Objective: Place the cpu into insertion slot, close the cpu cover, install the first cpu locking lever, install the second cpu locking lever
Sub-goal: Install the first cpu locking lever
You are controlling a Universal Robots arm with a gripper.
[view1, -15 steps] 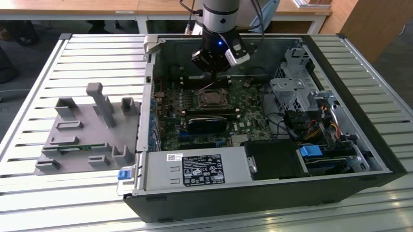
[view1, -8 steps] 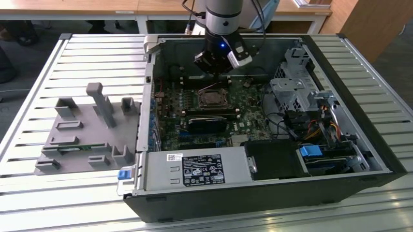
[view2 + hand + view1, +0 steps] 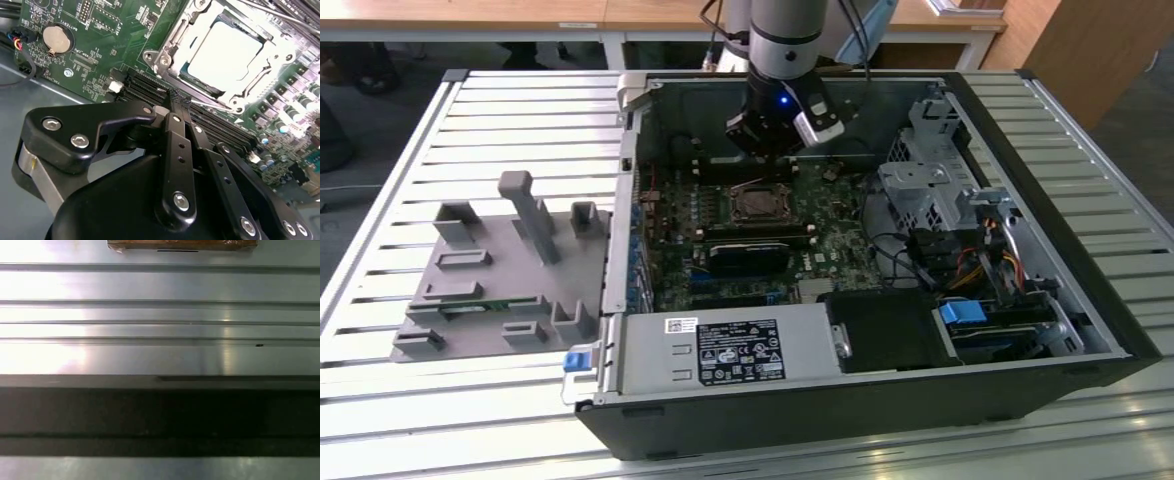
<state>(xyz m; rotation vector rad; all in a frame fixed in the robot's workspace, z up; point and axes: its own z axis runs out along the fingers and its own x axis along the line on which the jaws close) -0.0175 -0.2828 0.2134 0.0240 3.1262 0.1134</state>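
Observation:
The cpu point(image 3: 225, 50) lies pale and square in the insertion slot point(image 3: 758, 203) on the green motherboard. The silvery cpu cover point(image 3: 172, 47) lies flat around it, and the chip shows through its window. A thin metal lever rod point(image 3: 212, 106) runs along the socket edge nearest my fingers. My gripper point(image 3: 178, 97) is shut, with its black fingertips together just beside that edge and nothing visibly between them. In the exterior view the gripper point(image 3: 767, 150) hangs inside the open computer case, just behind the socket.
The case walls point(image 3: 630, 180) surround the board. A black finned block point(image 3: 754, 255) sits in front of the socket, the power supply point(image 3: 720, 350) nearer still, and a drive cage point(image 3: 934, 190) with cables on the exterior view's right. A grey fixture point(image 3: 507, 270) lies on the slatted table point(image 3: 160, 290).

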